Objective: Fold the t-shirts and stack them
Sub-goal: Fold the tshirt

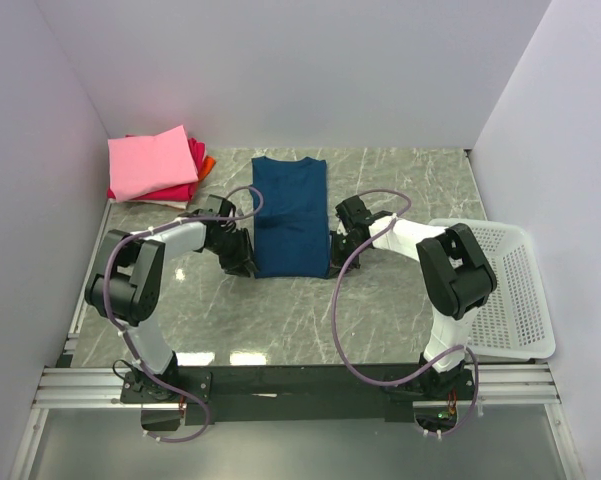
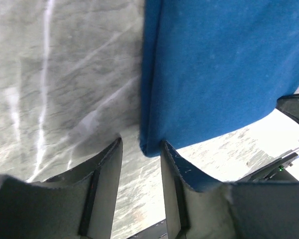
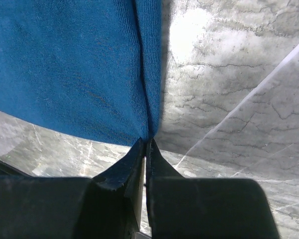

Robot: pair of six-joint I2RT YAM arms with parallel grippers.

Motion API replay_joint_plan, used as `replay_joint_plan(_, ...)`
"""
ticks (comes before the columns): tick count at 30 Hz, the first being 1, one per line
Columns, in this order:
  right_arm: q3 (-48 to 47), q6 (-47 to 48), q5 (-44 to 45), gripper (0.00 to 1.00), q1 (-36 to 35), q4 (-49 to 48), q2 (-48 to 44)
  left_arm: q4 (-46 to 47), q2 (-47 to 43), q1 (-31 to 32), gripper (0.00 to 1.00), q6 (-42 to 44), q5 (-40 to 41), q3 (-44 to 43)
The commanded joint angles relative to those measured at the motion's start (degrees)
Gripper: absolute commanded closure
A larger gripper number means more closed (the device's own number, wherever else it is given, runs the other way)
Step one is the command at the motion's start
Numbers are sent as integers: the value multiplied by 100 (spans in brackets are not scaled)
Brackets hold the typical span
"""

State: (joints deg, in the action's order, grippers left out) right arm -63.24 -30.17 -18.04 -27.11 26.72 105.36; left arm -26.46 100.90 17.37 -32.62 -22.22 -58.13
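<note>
The dark blue t-shirt (image 1: 290, 215) lies on the table as a long narrow folded strip, its print hidden. My left gripper (image 1: 244, 264) is at its near left corner; in the left wrist view the gripper (image 2: 142, 145) is open, with the shirt's corner (image 2: 150, 145) between the fingertips. My right gripper (image 1: 336, 250) is at the near right corner; in the right wrist view the gripper (image 3: 147, 141) is shut on the edge of the blue shirt (image 3: 69, 69). Folded pink (image 1: 152, 160), magenta-red (image 1: 180, 190) and orange (image 1: 208, 163) shirts are stacked at the back left.
A white plastic mesh basket (image 1: 510, 300) stands at the right edge of the marble table (image 1: 400, 180). White walls close in the left, back and right sides. The arm bases sit on the black rail (image 1: 300, 382) at the near edge.
</note>
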Motion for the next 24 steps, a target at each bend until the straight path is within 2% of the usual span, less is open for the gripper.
replay_joint_plan(1,163,73,143,94,-22,105,46,229,70,127,58,-104,-151,82)
replay_joint_plan(6,216,91,152,95,-22,105,-15,273,219,241,58,-200,-116,126)
replay_joint_plan(9,233,108,187,95,-31,132,-51,203,325,320,62,-253,-11,109)
replay_joint_plan(12,242,135,196,96,-22,132,-86,167,404,364,70,-297,77,205)
replay_joint_plan(13,242,143,196,97,-22,132,-112,167,430,373,76,-297,121,240)
replay_joint_plan(15,234,161,196,98,-22,123,-130,115,448,390,82,-280,165,319)
replay_joint_plan(19,225,143,161,100,-31,70,-218,167,352,408,100,-262,200,460)
replay_joint_plan(24,312,126,196,100,-31,114,-489,80,123,408,100,-280,507,460)
